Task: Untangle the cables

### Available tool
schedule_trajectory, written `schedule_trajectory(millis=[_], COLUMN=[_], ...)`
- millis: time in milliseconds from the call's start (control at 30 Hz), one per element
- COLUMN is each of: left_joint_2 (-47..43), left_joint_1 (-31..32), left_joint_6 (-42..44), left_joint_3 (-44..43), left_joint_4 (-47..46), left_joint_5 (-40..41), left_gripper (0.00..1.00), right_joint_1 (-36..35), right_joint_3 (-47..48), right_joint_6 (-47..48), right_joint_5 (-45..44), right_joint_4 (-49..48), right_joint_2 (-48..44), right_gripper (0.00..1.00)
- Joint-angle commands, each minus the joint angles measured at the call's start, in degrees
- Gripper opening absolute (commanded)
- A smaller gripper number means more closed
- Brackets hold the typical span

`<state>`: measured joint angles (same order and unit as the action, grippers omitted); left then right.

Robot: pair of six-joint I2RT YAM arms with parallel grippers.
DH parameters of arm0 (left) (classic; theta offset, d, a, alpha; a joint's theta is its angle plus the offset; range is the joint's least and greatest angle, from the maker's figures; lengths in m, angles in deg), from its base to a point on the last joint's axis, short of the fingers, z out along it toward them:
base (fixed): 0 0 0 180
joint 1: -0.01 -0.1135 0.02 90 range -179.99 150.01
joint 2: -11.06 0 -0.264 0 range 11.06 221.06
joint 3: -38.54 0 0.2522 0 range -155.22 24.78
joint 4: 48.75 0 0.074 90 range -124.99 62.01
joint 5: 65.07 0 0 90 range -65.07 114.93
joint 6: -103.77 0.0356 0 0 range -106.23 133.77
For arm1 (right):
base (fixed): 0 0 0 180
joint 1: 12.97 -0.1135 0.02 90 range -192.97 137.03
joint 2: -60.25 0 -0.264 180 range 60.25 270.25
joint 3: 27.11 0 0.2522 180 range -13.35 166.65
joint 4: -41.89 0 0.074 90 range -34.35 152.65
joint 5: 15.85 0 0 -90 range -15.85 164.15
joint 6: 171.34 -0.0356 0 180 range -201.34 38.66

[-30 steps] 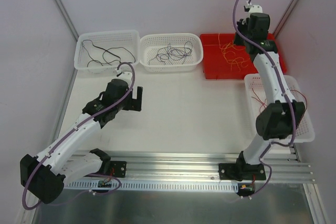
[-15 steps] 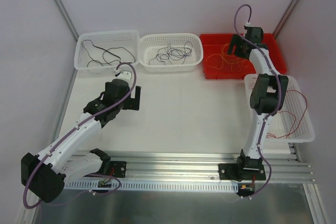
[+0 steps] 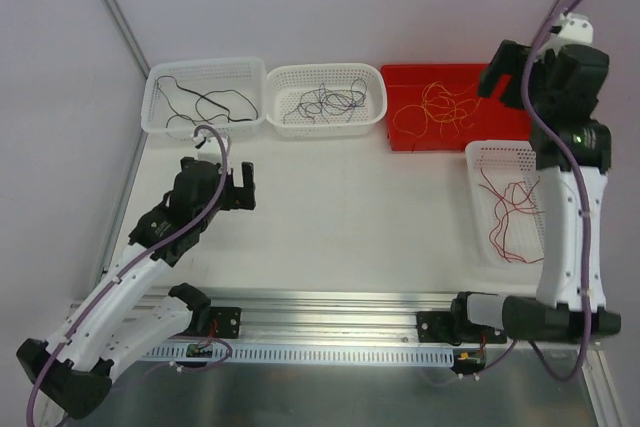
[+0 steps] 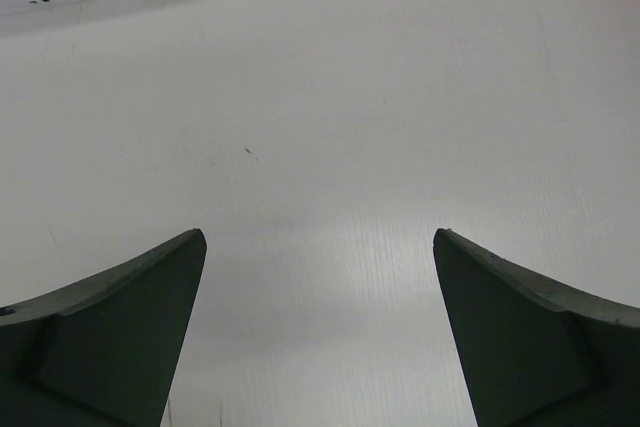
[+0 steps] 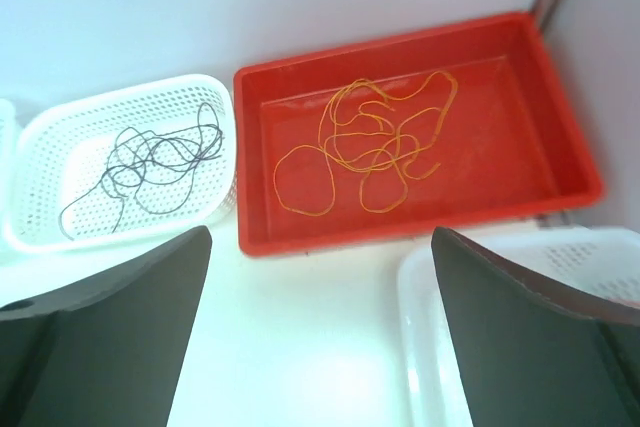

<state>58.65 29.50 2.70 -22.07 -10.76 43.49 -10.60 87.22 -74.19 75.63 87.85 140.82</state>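
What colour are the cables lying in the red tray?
The cables in the red tray are orange-yellow, clearest in the right wrist view.

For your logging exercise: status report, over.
Left gripper, right gripper open, empty. Cables sorted by colour, one bin each. Nothing in the way.

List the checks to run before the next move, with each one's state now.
1. Right gripper open, holding nothing: ok.
2. Left gripper open, empty, over bare table: ok.
3. Orange-yellow cables fully inside the red tray: ok.
4. Purple-grey cables alone in the middle basket: ok.
5. Black cables alone in the left basket: ok.
6. Red cables all inside right basket: cannot tell, arm hides part.
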Motion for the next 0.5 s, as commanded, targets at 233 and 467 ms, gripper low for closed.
schedule_trajectory(millis=[233, 467], left_joint_2=[-20.86, -33.51], left_joint_1=[-0.76, -0.76], left_joint_6=[0.08, -0.26], left_joint_3=[-7.28, -10.36], left_joint_4=[9.85, 19.69], left_joint_5=[3.83, 7.27], left_gripper=[0.99, 0.99], right_joint_1=[-0.09, -2.28], right_joint_3=[-14.87, -27.87], right_joint_6=[5.84, 8.40], right_joint_5=[-7.44, -8.42], right_joint_4=[10.25, 10.51], right_joint_2=[-41.52, -64.73], right_gripper=[0.97, 0.97])
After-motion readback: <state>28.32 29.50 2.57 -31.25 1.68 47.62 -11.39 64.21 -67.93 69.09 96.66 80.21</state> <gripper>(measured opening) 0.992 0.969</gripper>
